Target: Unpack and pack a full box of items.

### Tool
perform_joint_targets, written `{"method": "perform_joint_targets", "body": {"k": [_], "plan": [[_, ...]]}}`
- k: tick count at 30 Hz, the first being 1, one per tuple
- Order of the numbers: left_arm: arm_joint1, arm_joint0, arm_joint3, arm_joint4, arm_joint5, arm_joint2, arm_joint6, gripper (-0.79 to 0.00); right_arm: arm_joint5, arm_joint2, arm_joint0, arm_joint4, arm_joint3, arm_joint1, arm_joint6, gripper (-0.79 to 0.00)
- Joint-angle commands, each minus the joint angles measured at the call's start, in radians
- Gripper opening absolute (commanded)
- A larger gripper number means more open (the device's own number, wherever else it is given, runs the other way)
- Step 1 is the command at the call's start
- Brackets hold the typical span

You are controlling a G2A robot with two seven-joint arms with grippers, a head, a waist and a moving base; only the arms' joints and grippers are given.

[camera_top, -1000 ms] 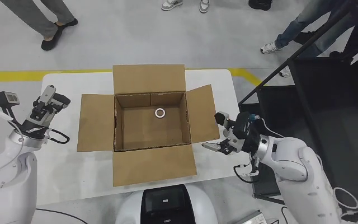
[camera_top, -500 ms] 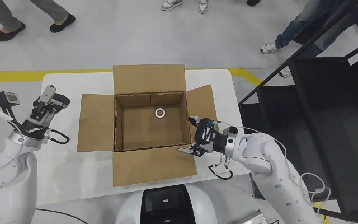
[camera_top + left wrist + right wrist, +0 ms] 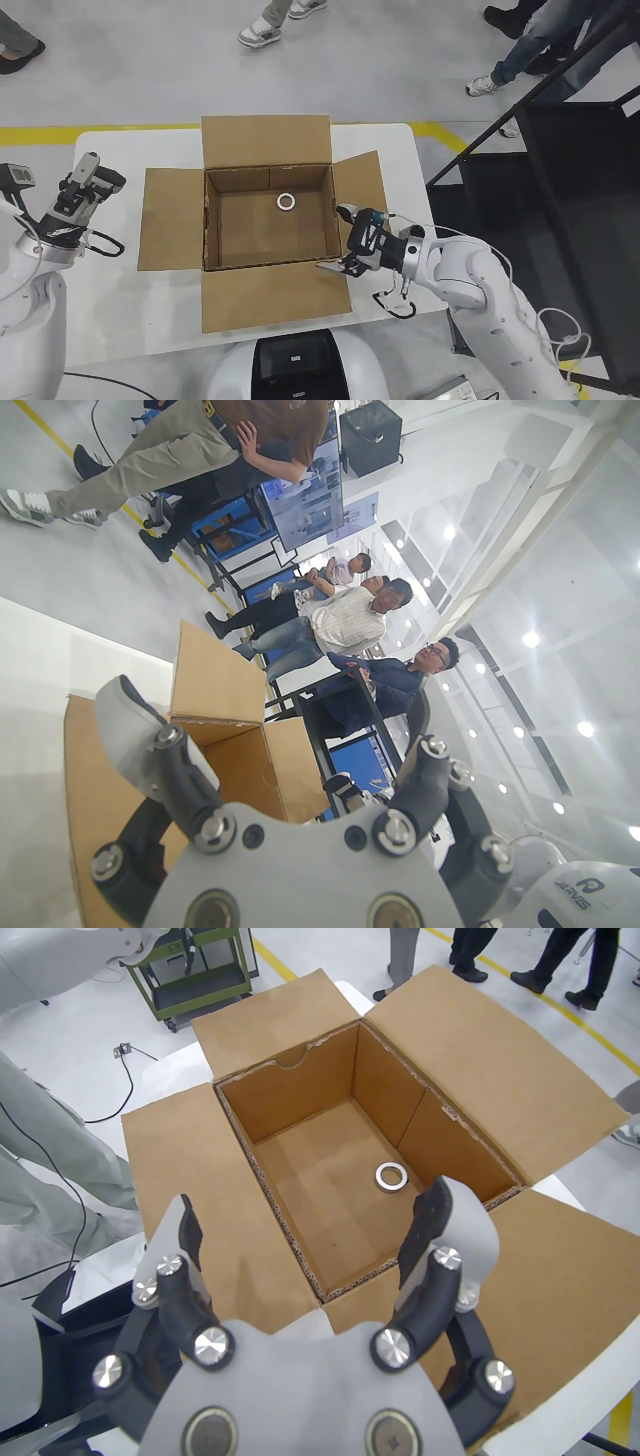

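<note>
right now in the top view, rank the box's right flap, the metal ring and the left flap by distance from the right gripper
1. right flap, partly under the right gripper.
2. metal ring, on the box floor near the back wall.
3. left flap, across the box on the far side.

Entry: the only text I can read from any of my cameras is "JARVIS", on the white robot body in the left wrist view. The wall screen (image 3: 305,495) behind the people and the blue poster (image 3: 352,517) beside it carry print too small to make out. The cardboard box (image 3: 265,140) has plain brown flaps and walls.
</note>
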Motion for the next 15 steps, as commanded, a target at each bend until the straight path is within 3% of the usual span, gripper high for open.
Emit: {"method": "perform_joint_targets", "body": {"k": [1,9,15], "plan": [[0.0,0.0,0.0,0.0,0.0,0.0,0.0,0.0,0.071,-0.047,0.045,-0.035,0.009,-0.007,0.01,0.0],[0.0,0.0,0.0,0.0,0.0,0.0,0.0,0.0,0.378,-0.363,0.318,-0.06,0.144,-0.079,0.048,0.0],[0.0,0.0,0.0,0.0,0.0,0.0,0.0,0.0,0.581,-0.53,0.445,-0.029,0.27,-0.14,0.105,0.0]]}}
